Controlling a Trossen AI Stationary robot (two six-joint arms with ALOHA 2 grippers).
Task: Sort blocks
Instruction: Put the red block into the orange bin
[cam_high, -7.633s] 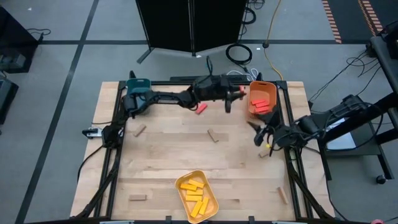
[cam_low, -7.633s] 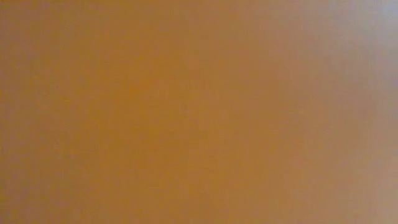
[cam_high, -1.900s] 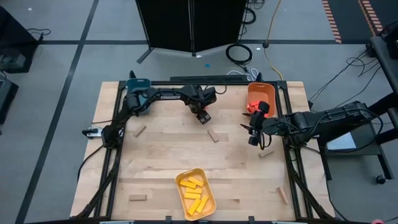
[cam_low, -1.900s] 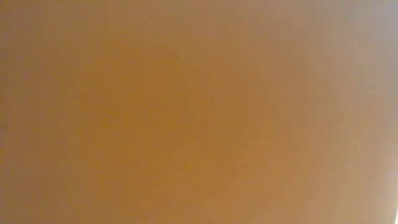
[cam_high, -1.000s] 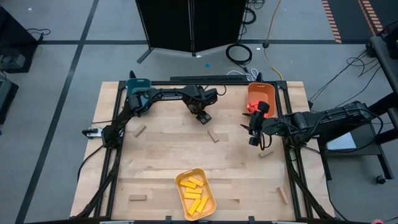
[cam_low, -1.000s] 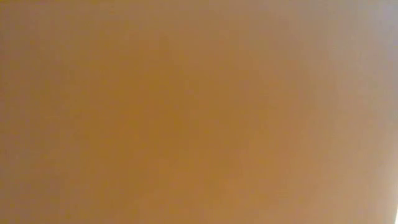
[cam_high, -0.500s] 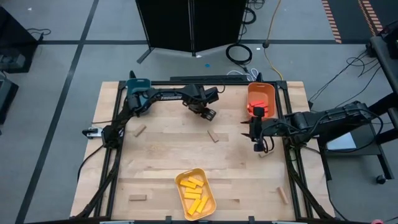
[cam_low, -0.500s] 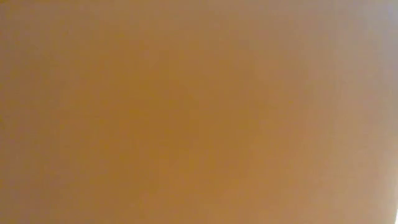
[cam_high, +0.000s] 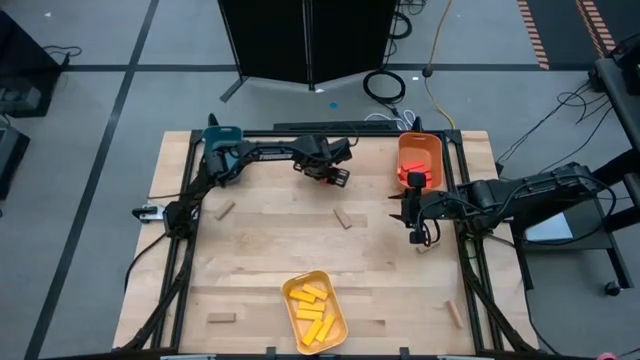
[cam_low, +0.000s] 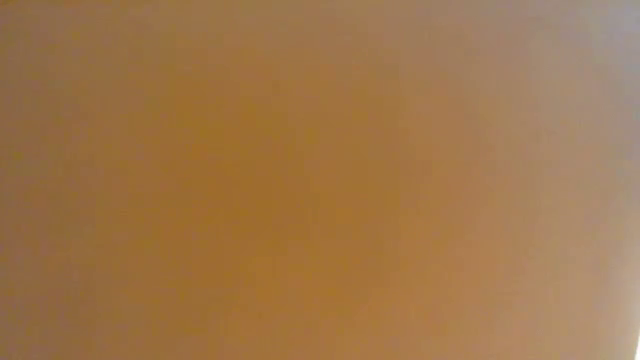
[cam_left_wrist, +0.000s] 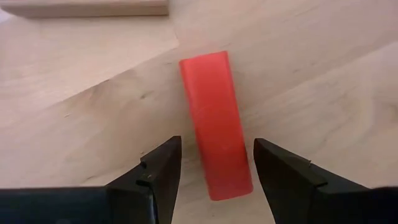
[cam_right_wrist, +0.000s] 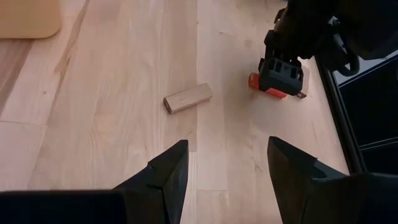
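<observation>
1. Straddling a red block (cam_left_wrist: 216, 124), the left gripper (cam_left_wrist: 216, 167) has its fingers spread, one on each long side with a gap showing on both; the block lies flat on the table, not yet pinched.
2. Handling, as a guess: a stiff, light bar with smooth painted faces, perhaps a bit slippery. Best taken across the narrow width near mid-length, which is how the jaws stand now.
3. Right gripper (cam_right_wrist: 227, 163) hangs over bare boards with fingers apart and nothing between them. Ahead of it lies a tan block (cam_right_wrist: 188, 98).
4. From above: left gripper (cam_high: 331, 175) sits near the table's far edge, right gripper (cam_high: 418, 228) just below the orange tray (cam_high: 420, 159), which holds red pieces. The yellow tray (cam_high: 314, 311) near the front edge holds yellow bars. Tan blocks lie scattered.
5. Surface: pale wooden table (cam_high: 270, 240), flat and planked. Low view shows nothing usable.
6. Beyond: grey floor, cables, a dark cabinet (cam_high: 308, 40).
</observation>
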